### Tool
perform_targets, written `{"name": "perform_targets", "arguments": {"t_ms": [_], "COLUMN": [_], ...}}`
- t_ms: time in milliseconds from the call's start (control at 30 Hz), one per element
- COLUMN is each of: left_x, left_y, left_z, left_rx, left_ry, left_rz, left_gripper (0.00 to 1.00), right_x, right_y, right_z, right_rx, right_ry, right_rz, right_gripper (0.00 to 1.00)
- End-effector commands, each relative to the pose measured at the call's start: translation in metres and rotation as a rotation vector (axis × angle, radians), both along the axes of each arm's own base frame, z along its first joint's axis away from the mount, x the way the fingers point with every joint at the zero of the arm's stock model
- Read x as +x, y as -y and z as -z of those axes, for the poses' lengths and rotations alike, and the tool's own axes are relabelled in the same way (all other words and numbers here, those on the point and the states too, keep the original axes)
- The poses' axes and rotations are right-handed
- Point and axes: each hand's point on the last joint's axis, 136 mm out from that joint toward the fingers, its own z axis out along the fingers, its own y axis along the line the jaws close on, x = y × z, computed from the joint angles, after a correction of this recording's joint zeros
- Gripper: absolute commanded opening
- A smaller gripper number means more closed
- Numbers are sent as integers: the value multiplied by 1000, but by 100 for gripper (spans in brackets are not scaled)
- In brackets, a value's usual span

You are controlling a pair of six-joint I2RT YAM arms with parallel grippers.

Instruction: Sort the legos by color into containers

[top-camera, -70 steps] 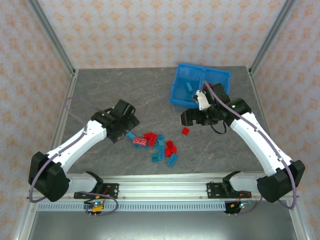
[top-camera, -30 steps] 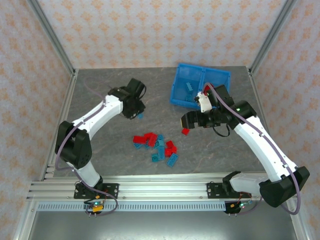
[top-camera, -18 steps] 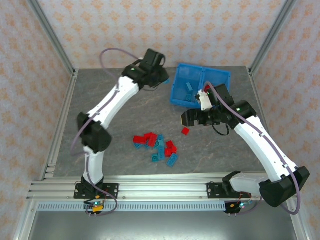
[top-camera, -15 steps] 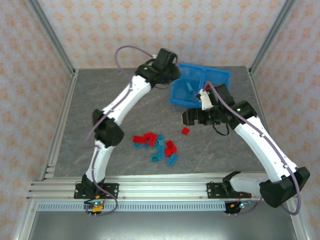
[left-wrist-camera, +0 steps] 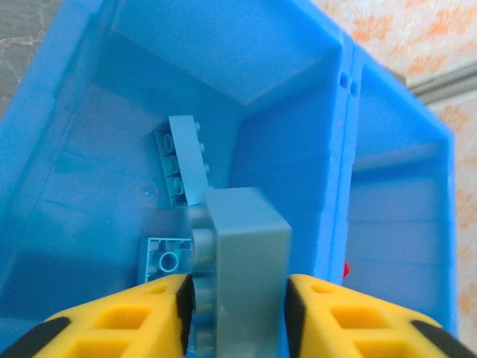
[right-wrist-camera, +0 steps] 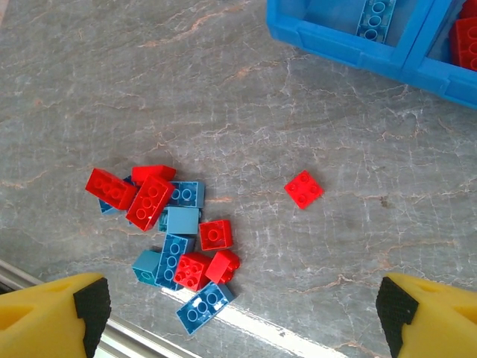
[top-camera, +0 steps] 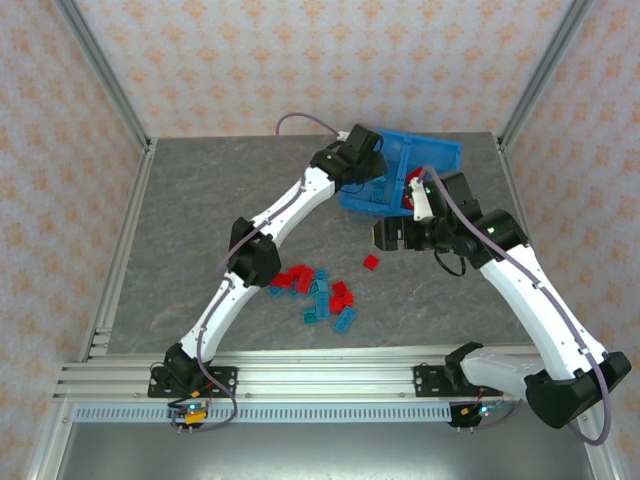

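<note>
The blue bin [top-camera: 441,151] stands at the back right of the table. My left gripper [top-camera: 368,166] hangs over its left container, and a teal lego [left-wrist-camera: 250,246] fills the gap between its pads [left-wrist-camera: 240,298]. Two more teal legos [left-wrist-camera: 182,160] lie on that container's floor. Red legos [top-camera: 410,187] lie in the right container. My right gripper [top-camera: 388,237] hovers open above the table, its jaws wide apart [right-wrist-camera: 242,313] with nothing between them. Below it lie a lone red lego [right-wrist-camera: 303,189] and a mixed pile of red and teal legos [right-wrist-camera: 175,224].
The pile [top-camera: 315,290] lies near the table's middle front, with the lone red lego [top-camera: 371,262] to its right. The bin's front wall [right-wrist-camera: 335,41] runs across the top of the right wrist view. Aluminium frame posts and the front rail [top-camera: 320,372] bound the table.
My left arm has swung from the table's left side to the back right, carrying the teal lego over the bin's left container. My right gripper has stayed open and shifted slightly.
</note>
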Motion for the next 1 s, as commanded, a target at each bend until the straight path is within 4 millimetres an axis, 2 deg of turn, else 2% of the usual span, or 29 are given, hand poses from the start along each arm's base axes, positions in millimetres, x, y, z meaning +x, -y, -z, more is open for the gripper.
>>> {"name": "perform_targets", "arguments": {"t_ms": [0,100,233,433,567,633,700,767,900,967], "left_x": [12,11,1,-42,-85,-109,-136,-165,-222,-255], "left_y": [-4,-5,-11,-39,-69,-84,-102,-114,-129,-135], "left_z": [-44,-58,-82,-139,-169,-180,-195,-198,-197,-182], "left_rx": [-43,-56,-42,137,330,401,457,500,576,606], "left_ry": [110,129,149,220,299,344,409,483,623,642], "left_rz": [-41,-40,-11,145,310,382,422,490,673,822], "left_gripper": [48,60,63,64,66,73,84,98,100,100], "right_x": [-3,-3,-2,1,9,13,14,17,22,25], "right_y": [6,6,8,18,20,17,14,16,11,5], "right_z": [3,4,7,27,40,48,58,74,105,121], "right_rx": [-34,-36,-45,-71,-79,-69,-58,-67,-77,-59], "right_ry": [3,-2,-15,-83,-119,-154,-194,-240,-381,-457], "right_rz": [13,11,27,139,212,239,265,320,433,508], "right_gripper": [94,94,94,94,94,94,94,94,93,92]}}
